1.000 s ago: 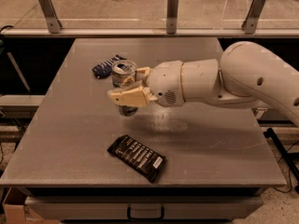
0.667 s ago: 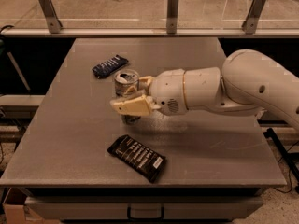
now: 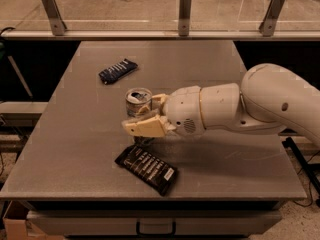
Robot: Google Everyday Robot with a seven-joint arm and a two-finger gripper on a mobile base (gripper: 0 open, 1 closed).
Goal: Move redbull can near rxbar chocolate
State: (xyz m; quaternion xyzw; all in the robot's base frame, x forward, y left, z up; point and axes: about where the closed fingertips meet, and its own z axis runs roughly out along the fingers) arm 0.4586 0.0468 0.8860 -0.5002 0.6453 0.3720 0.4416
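The redbull can (image 3: 137,97) stands upright a little left of the table's middle, its pull-tab top facing up and its lower body hidden behind the gripper (image 3: 141,113). The gripper is opening around it, with one cream finger across the near side and the other against the far right side. Whether the can's base rests on the table (image 3: 235,169) or hangs just above it cannot be told, since the near finger covers it. Just in front of the can, nearer the table's front edge, lies the rxbar chocolate (image 3: 146,168), flat and slanted, its white end label toward the right. The can and the bar are already close, with only the gripper's near finger between them. The step in hand looks like the release of the can, so the task seems almost complete. The next move would call for opening the fingers fully and drawing back to the right without nudging the tall, easily tipped can or sliding the wrapper. The white arm (image 3: 250,109) reaches in from the right. A smaller dark blue wrapper (image 3: 117,70) lies well apart on the far left. As for containers, a drawer (image 3: 156,228) under the table's front edge is closed, its contents hidden, and nothing on the table holds anything.
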